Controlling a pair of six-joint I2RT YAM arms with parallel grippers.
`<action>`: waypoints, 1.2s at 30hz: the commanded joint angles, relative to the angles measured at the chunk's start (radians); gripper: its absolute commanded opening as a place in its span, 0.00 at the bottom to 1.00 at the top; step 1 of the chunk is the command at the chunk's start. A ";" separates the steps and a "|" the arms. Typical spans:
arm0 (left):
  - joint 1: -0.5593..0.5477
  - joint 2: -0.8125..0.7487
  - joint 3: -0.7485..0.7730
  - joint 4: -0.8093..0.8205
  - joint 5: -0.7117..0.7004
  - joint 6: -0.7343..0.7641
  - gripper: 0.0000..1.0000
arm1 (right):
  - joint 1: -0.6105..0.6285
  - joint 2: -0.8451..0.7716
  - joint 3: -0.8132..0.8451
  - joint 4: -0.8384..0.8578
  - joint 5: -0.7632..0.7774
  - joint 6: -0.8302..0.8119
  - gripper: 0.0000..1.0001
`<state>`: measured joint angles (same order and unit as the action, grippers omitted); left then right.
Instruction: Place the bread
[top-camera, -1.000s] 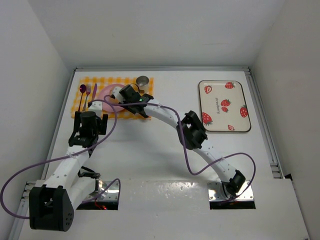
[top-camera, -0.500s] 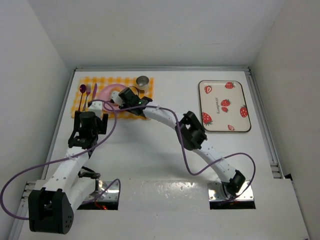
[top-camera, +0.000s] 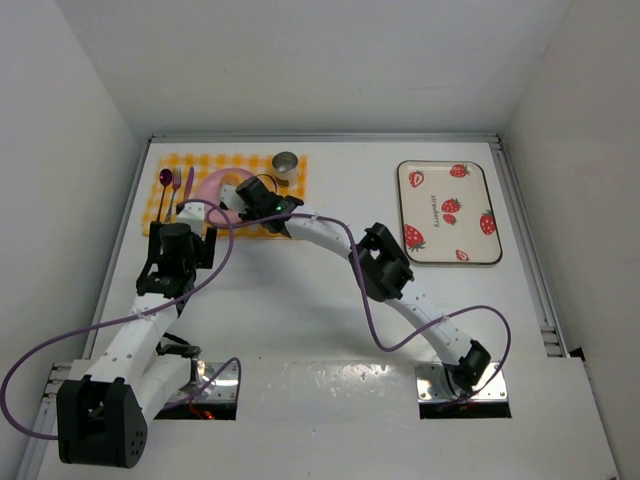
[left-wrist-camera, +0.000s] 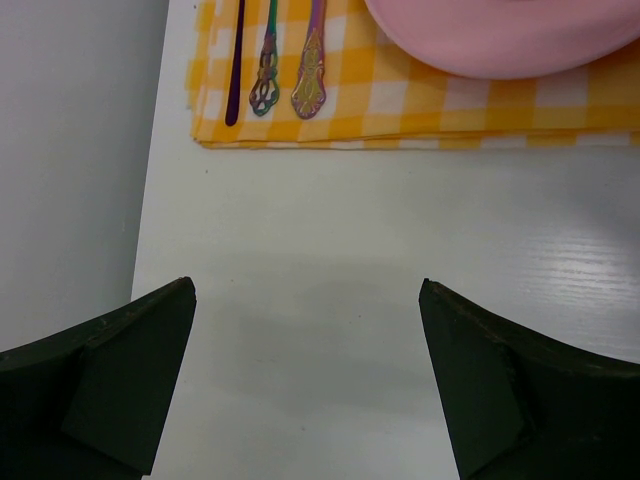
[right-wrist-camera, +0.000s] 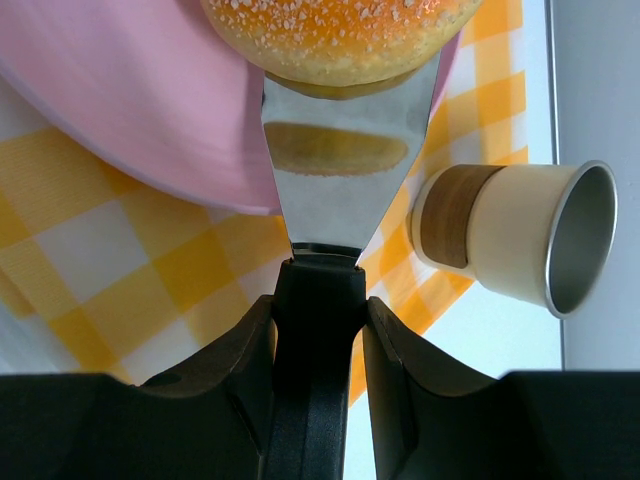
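If the black-handled steel spatula (right-wrist-camera: 335, 190) tilts while sliding out, the golden-brown, seed-speckled bread bun (right-wrist-camera: 340, 35) could roll off the round pink plate (right-wrist-camera: 120, 100) toward the beige metal-lined cup (right-wrist-camera: 510, 235). The right gripper (right-wrist-camera: 318, 320) is closed tight on the spatula's handle. The bread bun rides the blade's far tip, ahead of the fingers, over the plate.

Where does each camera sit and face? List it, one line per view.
Top external: above and behind, looking down on the table; both arms show.
Left wrist: looking down at the checked mat; open left end effector shows.
Right wrist: looking along the gripped spatula to the bread; right end effector shows.
Shared: the pink plate.
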<state>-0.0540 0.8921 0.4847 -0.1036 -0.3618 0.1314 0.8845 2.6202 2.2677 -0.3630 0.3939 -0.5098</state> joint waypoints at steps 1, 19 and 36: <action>-0.010 -0.018 -0.001 0.021 0.011 0.007 1.00 | 0.005 -0.048 -0.002 0.098 0.040 -0.039 0.00; -0.010 -0.027 -0.001 0.021 0.011 0.007 1.00 | 0.005 -0.063 -0.025 0.078 0.072 -0.094 0.00; -0.010 -0.018 0.008 0.002 0.020 0.007 1.00 | 0.004 -0.149 -0.105 0.133 0.237 -0.216 0.00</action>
<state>-0.0540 0.8806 0.4847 -0.1215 -0.3504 0.1349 0.8860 2.5877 2.1685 -0.2737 0.5564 -0.6937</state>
